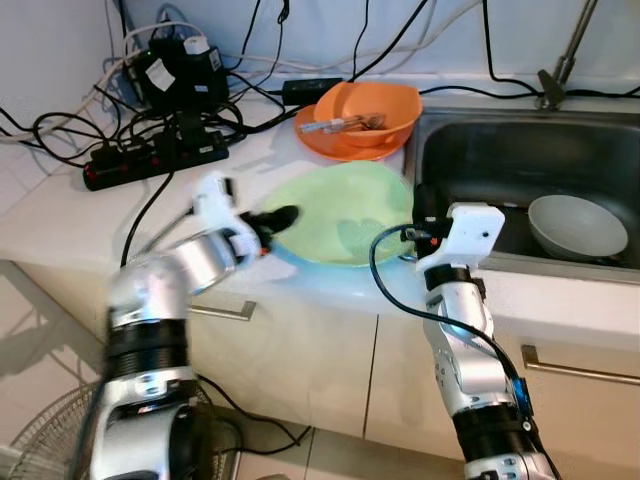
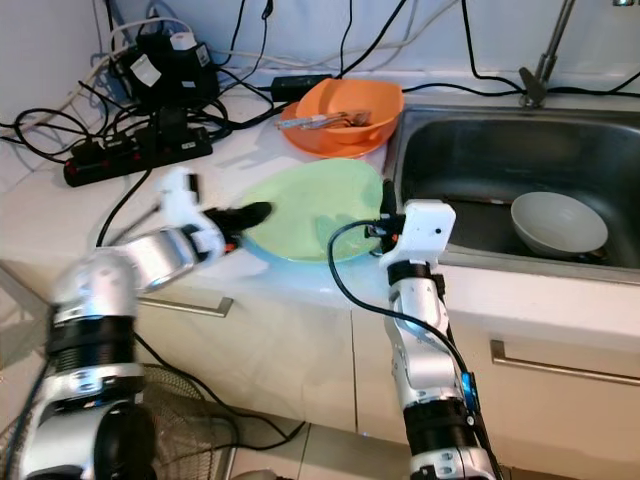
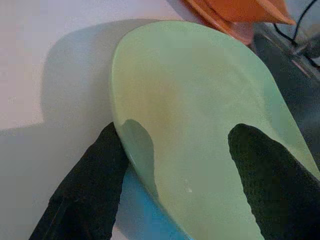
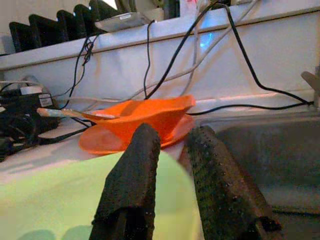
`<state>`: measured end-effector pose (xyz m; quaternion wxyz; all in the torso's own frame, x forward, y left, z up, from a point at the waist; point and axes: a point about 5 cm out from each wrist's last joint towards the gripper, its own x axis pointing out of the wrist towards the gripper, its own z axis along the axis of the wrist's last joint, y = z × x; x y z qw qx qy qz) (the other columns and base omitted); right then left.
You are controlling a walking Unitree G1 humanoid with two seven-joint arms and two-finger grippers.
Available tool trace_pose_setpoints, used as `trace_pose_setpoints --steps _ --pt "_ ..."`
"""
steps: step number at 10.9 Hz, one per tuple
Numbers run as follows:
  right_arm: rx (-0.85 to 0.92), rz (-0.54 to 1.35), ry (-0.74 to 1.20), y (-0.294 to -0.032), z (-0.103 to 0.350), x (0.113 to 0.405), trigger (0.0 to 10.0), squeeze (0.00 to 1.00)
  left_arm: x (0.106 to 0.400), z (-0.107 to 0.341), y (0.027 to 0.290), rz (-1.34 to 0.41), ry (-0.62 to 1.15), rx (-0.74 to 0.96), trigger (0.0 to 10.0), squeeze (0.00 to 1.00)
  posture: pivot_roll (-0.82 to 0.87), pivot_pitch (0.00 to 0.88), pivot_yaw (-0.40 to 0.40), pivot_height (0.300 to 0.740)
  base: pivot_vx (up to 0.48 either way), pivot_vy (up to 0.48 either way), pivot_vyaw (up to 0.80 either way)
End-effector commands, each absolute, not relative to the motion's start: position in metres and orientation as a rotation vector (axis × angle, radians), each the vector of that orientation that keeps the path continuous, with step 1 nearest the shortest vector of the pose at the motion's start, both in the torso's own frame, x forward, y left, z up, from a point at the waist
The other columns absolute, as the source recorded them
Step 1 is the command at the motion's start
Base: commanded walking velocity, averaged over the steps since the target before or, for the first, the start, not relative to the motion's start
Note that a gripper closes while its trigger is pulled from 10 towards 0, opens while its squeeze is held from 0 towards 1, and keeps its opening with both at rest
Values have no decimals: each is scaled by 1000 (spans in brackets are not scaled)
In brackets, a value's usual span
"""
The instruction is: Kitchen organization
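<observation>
- The sink [image 1: 480,160] is taken as the landmark; a pale bowl [image 1: 577,226] is seen lying inside its basin.
- The white counter [image 1: 70,215] extends beside the sink on the robot's left, away from the tap.
- The green plate [image 1: 345,212] is located on that counter, just beside the sink's near left corner. A blue rim is seen beneath its edge in the left wrist view; whether this belongs to a second plate cannot be told.
- The orange bowl [image 1: 365,112], holding cutlery and resting on an orange plate, is positioned behind the green plate, at the sink's far left corner.
- A black power strip [image 1: 155,155] with tangled cables lies farther from the sink, well apart from the plate.
- The left gripper [image 3: 175,165] is spread across the plate's outer edge, one finger below the rim and one above; no pinch is made yet.
- The right gripper [image 4: 172,170] is held at the plate's sink-side edge, fingers parted narrowly with nothing between them.
- Risk: if the jaws are closed with little rim engaged, the smooth plate is likely to slip; if pushed, it may slide into the sink or strike the orange bowl.
</observation>
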<state>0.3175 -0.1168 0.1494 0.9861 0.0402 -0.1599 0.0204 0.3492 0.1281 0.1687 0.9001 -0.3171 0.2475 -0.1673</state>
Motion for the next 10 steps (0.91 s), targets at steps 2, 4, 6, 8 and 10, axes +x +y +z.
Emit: trace_pose_setpoints --steps 2,4,6,8,10 --pt "77 48 -309 -114 149 319 10000 0 352 168 107 -395 520 -683 10000 0 57 0 140 740 0 0 0" --pt "76 52 -297 -114 147 319 10000 0 351 166 100 -397 515 -707 10000 0 54 0 139 740 0 0 0" --pt "78 68 -287 -111 147 321 10000 0 349 164 94 -396 497 -737 10000 0 65 0 130 740 0 0 0" --pt "81 74 -283 -109 147 321 10000 0 346 161 81 -422 500 -753 9647 0 59 0 128 740 0 0 0" --pt "81 64 -281 -113 147 320 10000 0 344 157 75 -420 508 -768 0 0 54 0 127 740 0 0 0"
